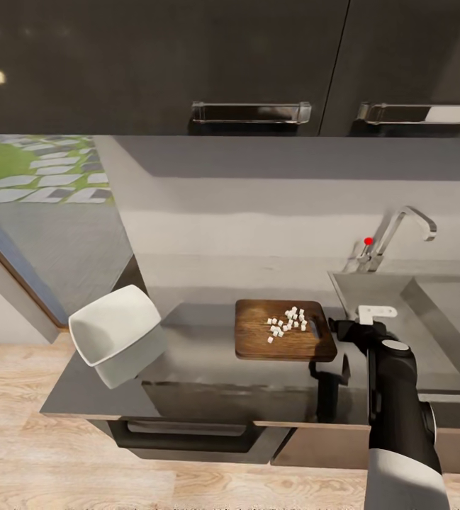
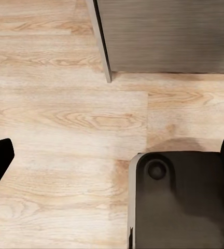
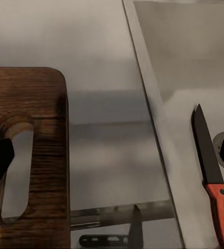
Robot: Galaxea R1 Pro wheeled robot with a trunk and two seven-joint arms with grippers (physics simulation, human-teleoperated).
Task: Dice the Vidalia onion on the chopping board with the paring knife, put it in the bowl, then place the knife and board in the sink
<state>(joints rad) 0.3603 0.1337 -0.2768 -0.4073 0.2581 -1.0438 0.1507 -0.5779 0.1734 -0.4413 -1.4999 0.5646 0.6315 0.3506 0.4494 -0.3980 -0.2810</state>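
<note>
1. Soft, even simulator light; the head view is moderately bright, its upper cabinets dark with one small glare spot at ten o'clock.
2. A broad shadow band lies under the cabinets on the wall.
3. The countertop mirrors dimly.
4. The right wrist view looks slightly blurred; the chopping board casts a faint shadow at three o'clock.
5. The left wrist view's floor is brightly lit.

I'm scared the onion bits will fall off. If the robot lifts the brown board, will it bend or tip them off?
The chopping board looks like thick solid wood, so it probably stays stiff. The diced onion lies loose on top, so any tilt would likely slide pieces off. The right gripper is beside the slot handle; lifting from one end could tip it.
</note>
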